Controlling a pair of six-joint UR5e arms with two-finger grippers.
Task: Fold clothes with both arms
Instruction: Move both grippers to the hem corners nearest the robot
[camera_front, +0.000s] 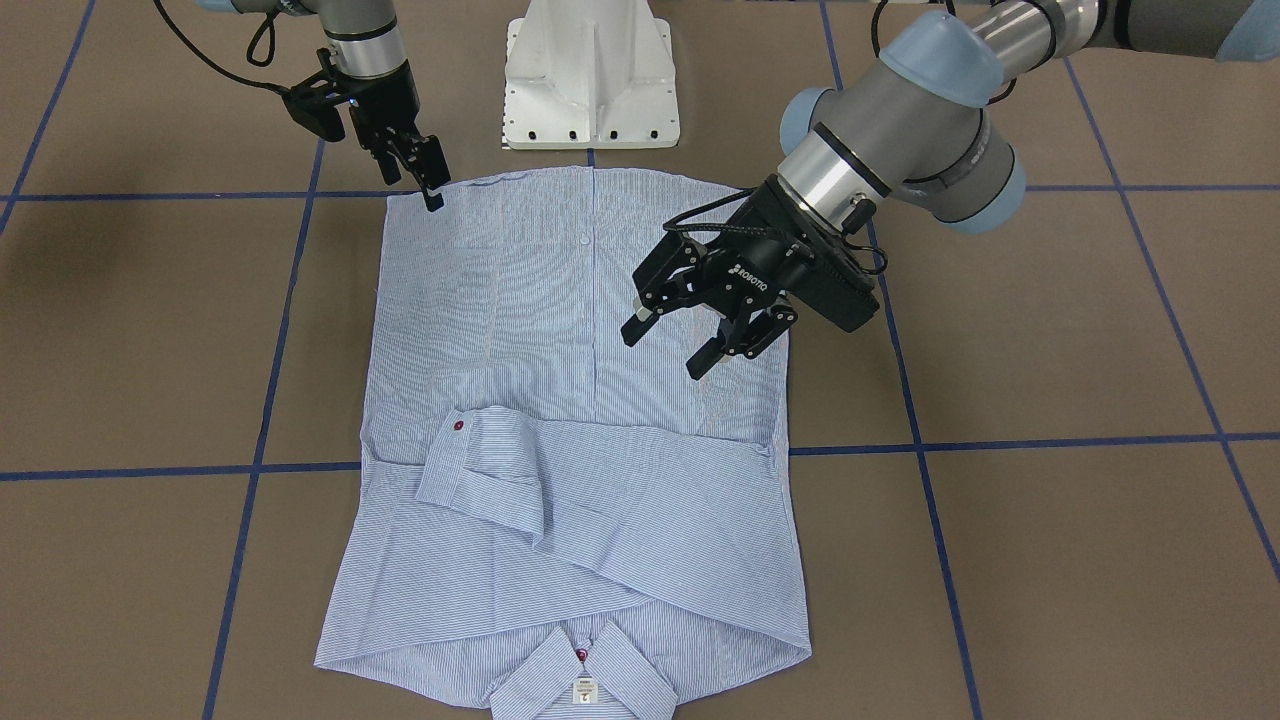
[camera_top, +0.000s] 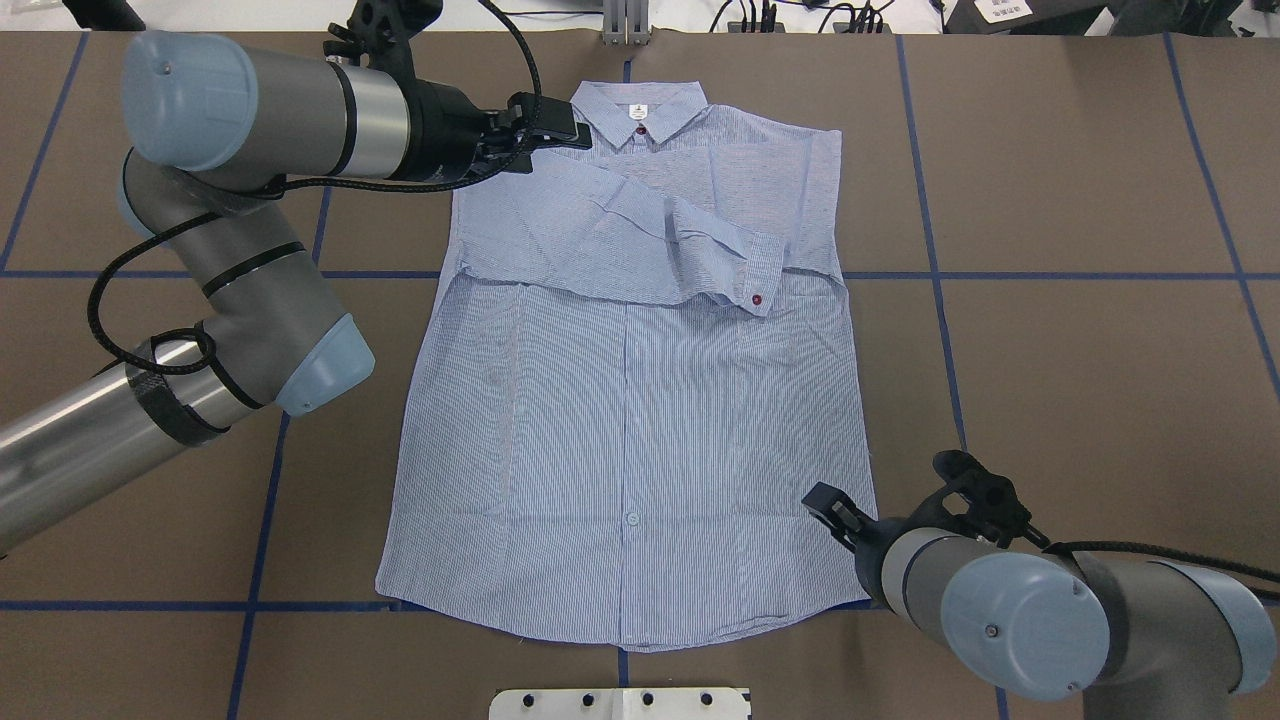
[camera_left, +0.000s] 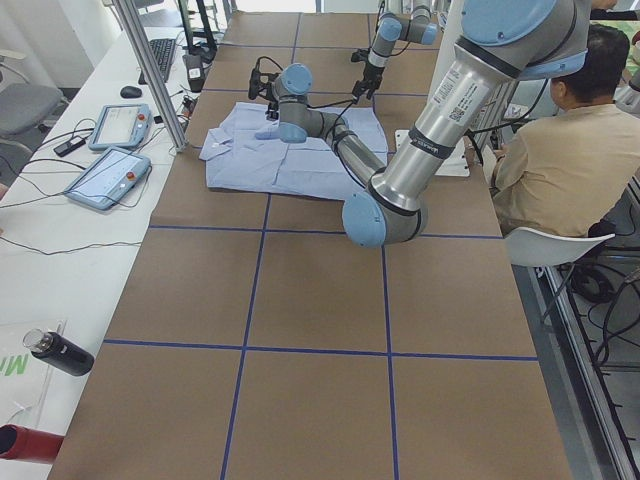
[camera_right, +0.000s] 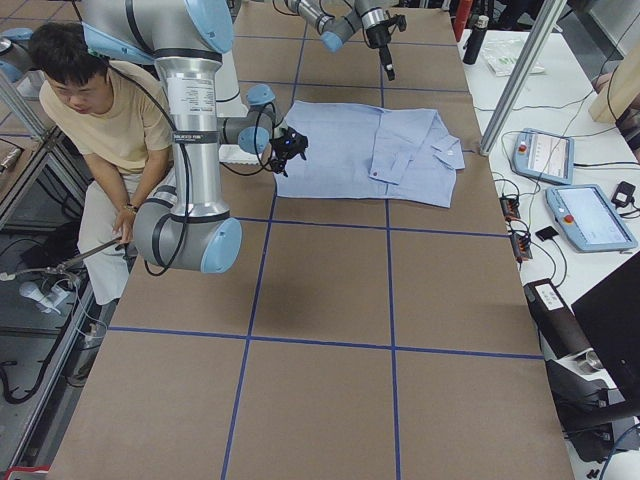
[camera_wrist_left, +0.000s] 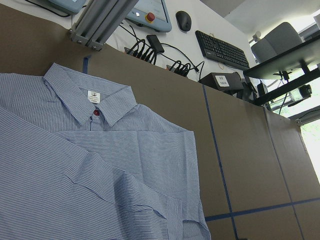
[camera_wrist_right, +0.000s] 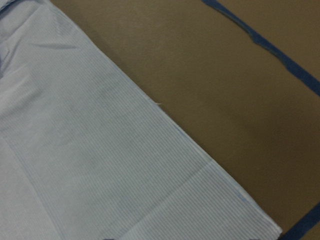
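Note:
The light blue pinstriped shirt (camera_front: 520, 300) lies flat on the brown table, collar at the far side from the robot (camera_top: 640, 105), hem near the base. Both sleeves are folded across the chest, and a cuff with a red button (camera_top: 755, 298) lies on top. My left gripper (camera_front: 665, 350) hovers open and empty above the shirt's left side, toward the collar end. My right gripper (camera_front: 415, 188) is low at the hem's right corner (camera_top: 850, 560); its fingers look apart, with nothing seen between them. The right wrist view shows that hem corner (camera_wrist_right: 240, 205).
The white pedestal base (camera_front: 590, 80) stands just behind the hem. Blue tape lines (camera_front: 1000, 445) grid the table. A seated person (camera_right: 110, 110) is beside the robot. Teach pendants (camera_right: 560, 160) and an aluminium post (camera_right: 520, 70) stand past the collar end.

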